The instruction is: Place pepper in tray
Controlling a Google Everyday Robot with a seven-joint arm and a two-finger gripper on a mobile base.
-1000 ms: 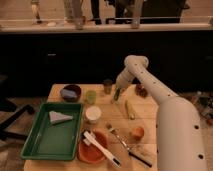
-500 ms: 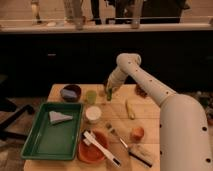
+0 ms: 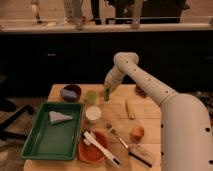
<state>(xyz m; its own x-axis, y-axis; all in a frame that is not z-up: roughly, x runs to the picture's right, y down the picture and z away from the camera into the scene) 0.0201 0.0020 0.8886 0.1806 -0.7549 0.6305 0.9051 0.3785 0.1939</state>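
My gripper hangs above the far middle of the wooden table, just right of a light-green cup. It is shut on the pepper, a small dark-green piece that hangs down from the fingers, well above the tabletop. The bright-green tray lies at the front left of the table, left of and nearer than the gripper. A pale grey wedge lies in it.
A purple bowl stands behind the tray. A white cup, an orange-red bowl with a white utensil, a pale yellow piece, a fork, an orange fruit and a brown object lie about the table.
The arm has swung left along the far side of the table, carrying the pepper from the right of centre to beside the light-green cup.
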